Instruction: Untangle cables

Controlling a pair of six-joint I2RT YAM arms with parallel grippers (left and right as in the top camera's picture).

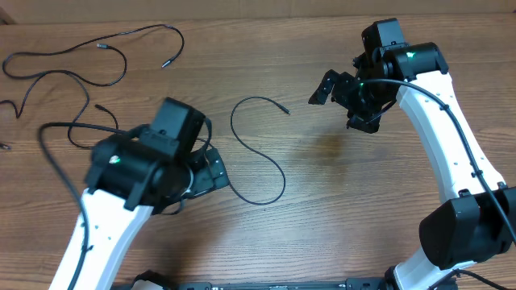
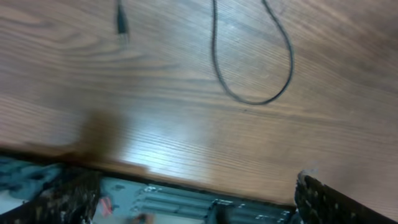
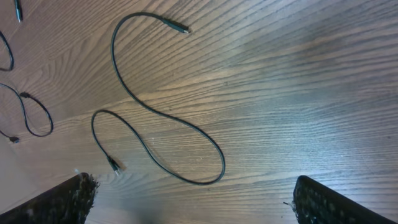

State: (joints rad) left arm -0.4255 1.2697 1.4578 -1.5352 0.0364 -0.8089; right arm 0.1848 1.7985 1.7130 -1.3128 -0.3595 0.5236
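— Where do we see the cables point(image 1: 122, 66)?
— Most sprawl at the surface's point(image 1: 322, 225) far left corner; one S-shaped cable point(image 1: 242, 145) lies alone between our arms, a plug point(image 3: 115, 165) near our left tool point(image 2: 198, 179).
— And our tools?
— Left tool and right tool point(image 3: 193, 183) both gape wide, holding nothing.

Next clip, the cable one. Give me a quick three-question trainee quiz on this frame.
1. True or false: the right gripper holds a cable.
2. The S-shaped cable lies: A) between the two arms, B) draped over the right arm, C) off the table.
3. Where do the other cables lie?
Key: 1 false, its jaws are open and empty. 2 A. 3 On the far left of the table.
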